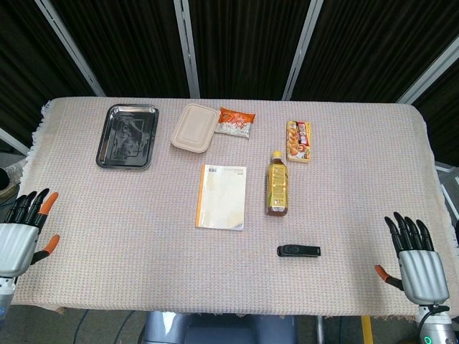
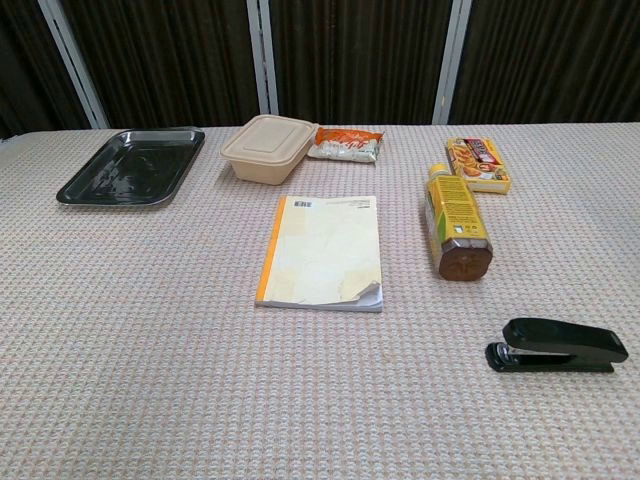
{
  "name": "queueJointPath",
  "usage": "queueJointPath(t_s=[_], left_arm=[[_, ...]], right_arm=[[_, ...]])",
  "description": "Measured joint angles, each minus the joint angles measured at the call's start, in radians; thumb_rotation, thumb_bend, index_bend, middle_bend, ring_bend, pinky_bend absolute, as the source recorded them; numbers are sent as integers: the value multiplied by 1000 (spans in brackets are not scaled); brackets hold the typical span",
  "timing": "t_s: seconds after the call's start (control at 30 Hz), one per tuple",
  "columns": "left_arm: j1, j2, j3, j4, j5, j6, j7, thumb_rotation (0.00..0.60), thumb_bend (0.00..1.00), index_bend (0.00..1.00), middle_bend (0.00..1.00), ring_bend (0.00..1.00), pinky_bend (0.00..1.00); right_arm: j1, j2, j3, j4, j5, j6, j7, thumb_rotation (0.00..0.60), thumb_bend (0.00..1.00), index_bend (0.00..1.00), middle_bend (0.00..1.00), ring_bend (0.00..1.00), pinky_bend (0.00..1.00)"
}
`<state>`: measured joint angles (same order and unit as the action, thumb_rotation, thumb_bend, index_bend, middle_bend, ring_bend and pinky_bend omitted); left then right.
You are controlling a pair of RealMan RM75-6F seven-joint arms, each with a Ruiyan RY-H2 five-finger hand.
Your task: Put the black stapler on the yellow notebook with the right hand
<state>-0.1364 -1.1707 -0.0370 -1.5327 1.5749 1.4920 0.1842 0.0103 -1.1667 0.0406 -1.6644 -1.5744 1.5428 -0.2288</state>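
- The black stapler (image 1: 299,250) (image 2: 557,345) is seen lying flat on the woven tablecloth (image 1: 143,236), near the front edge and right of centre, untouched by either hand.
- The yellow notebook (image 1: 221,196) (image 2: 322,252) is placed closed at the table's middle, well apart from the stapler — up and to the left of it in the head view.
- Between them, a bottle of brown drink (image 1: 277,184) (image 2: 457,223) is laid on its side, just right of the notebook.
- The right hand (image 1: 414,259) is held at the table's right front corner, fingers spread and pointing forward, nothing grasped.
- The left hand (image 1: 23,231) is held at the left edge likewise — fingers apart, empty.
- Along the far side are set a dark metal tray (image 1: 128,136) (image 2: 132,166), a beige lidded box (image 1: 195,127) (image 2: 268,148), an orange snack packet (image 1: 236,122) (image 2: 346,144) and a yellow snack box (image 1: 299,140) (image 2: 478,164).
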Motion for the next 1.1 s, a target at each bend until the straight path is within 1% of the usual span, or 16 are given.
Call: queueJointPath(t_s=[0.23, 0.33, 0.47, 0.63, 0.77, 0.9, 1.1], left_arm=[[-15, -9, -9, -6, -32, -34, 35, 600, 319, 0, 0, 0, 88], [-22, -12, -8, -12, -31, -43, 42, 600, 318, 0, 0, 0, 88], [-26, -17, -14, -6, -20, -31, 28, 600, 319, 0, 0, 0, 88], [-38, -25, -18, 12, -21, -43, 18, 600, 322, 0, 0, 0, 88], [-53, -32, -26, 22, -50, -79, 24, 600, 320, 0, 0, 0, 89], [-63, -38, -29, 25, -70, -98, 35, 600, 319, 0, 0, 0, 88], [-61, -37, -28, 24, -74, -93, 31, 600, 320, 0, 0, 0, 88]], right_arm=[[16, -2, 3, 3, 16, -31, -4, 600, 115, 0, 0, 0, 0], [26, -19, 1, 13, 4, -39, -19, 600, 115, 34, 1, 0, 24], [50, -81, -10, 53, -41, -60, -35, 600, 117, 136, 69, 28, 121], [80, -179, -36, 98, -92, -95, -43, 600, 118, 149, 113, 68, 142], [110, -250, -58, 114, -120, -146, -43, 600, 142, 176, 148, 104, 197], [135, -300, -67, 117, -129, -181, -43, 600, 164, 200, 166, 129, 233], [160, -344, -61, 104, -117, -219, -70, 600, 214, 222, 185, 157, 276]])
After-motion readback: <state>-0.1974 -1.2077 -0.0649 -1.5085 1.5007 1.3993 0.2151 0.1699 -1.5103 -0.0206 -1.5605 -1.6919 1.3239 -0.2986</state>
